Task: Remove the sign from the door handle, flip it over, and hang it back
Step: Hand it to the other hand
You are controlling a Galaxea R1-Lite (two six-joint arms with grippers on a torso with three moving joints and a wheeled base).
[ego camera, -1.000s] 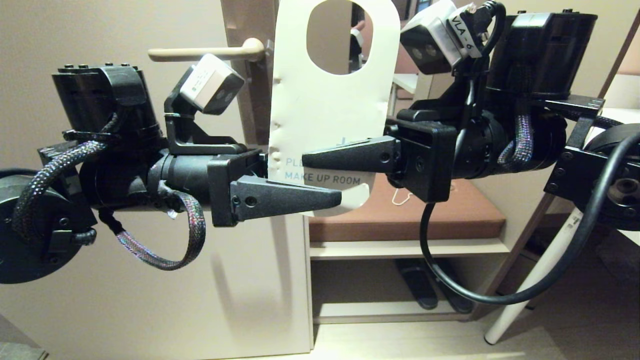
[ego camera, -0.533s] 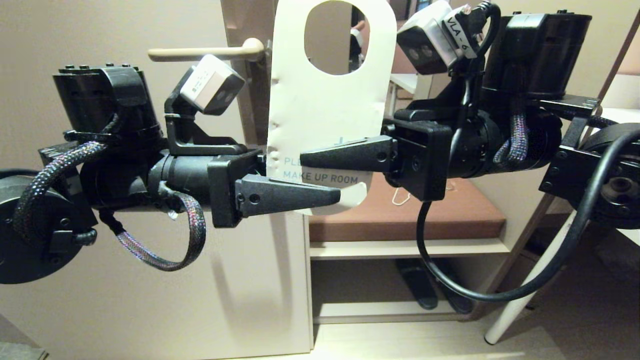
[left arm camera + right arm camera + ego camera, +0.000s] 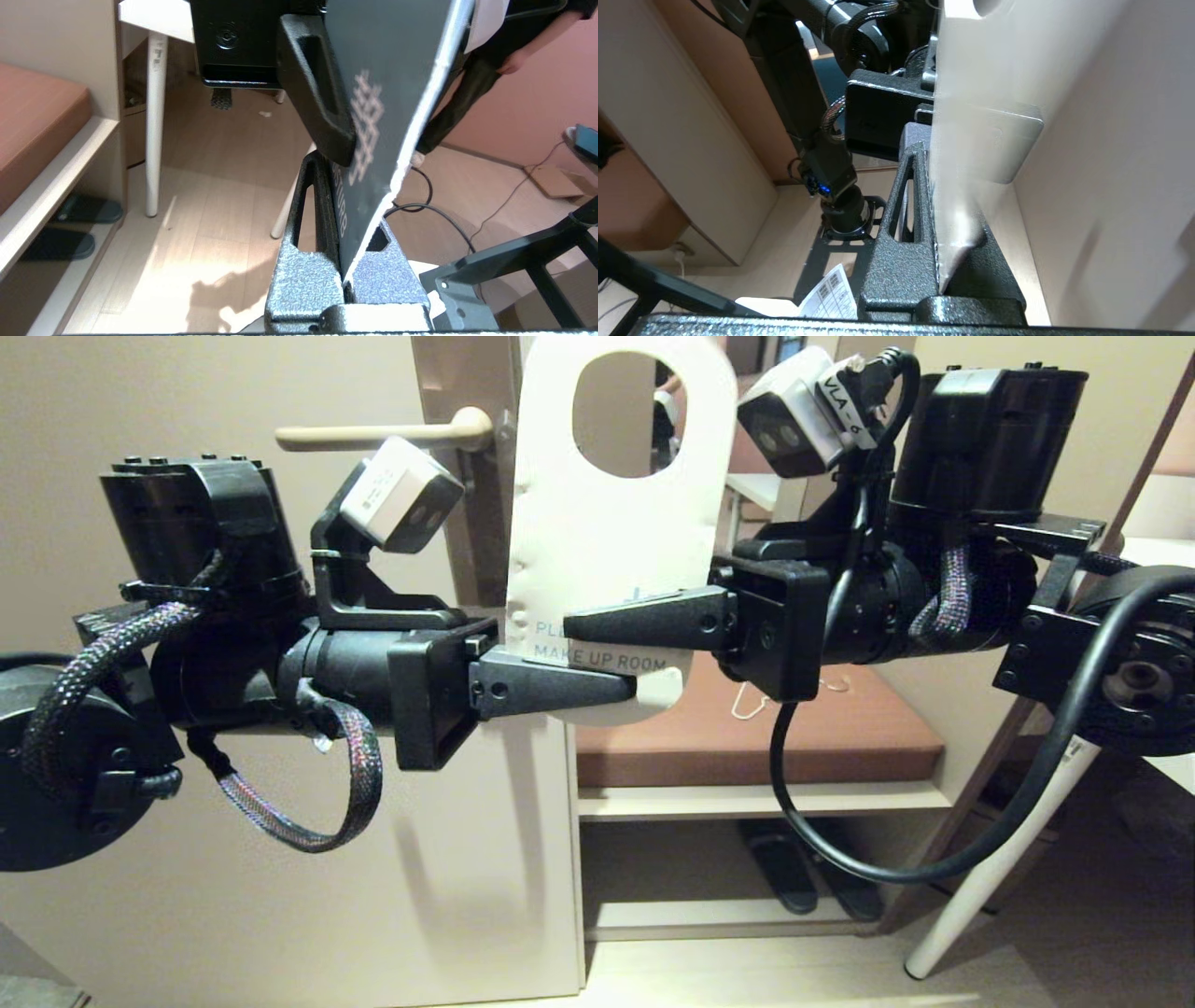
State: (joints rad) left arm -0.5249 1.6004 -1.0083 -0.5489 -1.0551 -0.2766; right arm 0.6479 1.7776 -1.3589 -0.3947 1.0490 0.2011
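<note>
The sign [image 3: 607, 541] hangs upright in the air beside the door's edge, off the door handle [image 3: 383, 432], which sticks out to the left of it. Its white "MAKE UP ROOM" face is toward the head camera. My left gripper [image 3: 621, 691] comes in from the left and is shut on the sign's bottom edge. From the right, my right gripper [image 3: 579, 621] is shut on the sign just above it. The left wrist view shows the sign's dark face [image 3: 392, 93] pinched in the left gripper [image 3: 343, 224]. Its white face [image 3: 985, 93] shows in the right gripper [image 3: 931, 186].
The cream door [image 3: 233, 896] and its brown handle plate [image 3: 467, 392] fill the left. To the right stands a bench with a brown cushion [image 3: 840, 728], slippers [image 3: 784, 877] below it, and a white table leg [image 3: 990, 877]. A person [image 3: 472, 84] stands behind the sign.
My left gripper has gone from open to shut on the sign's bottom edge. The right gripper has kept its grip, and the sign has hardly shifted.
</note>
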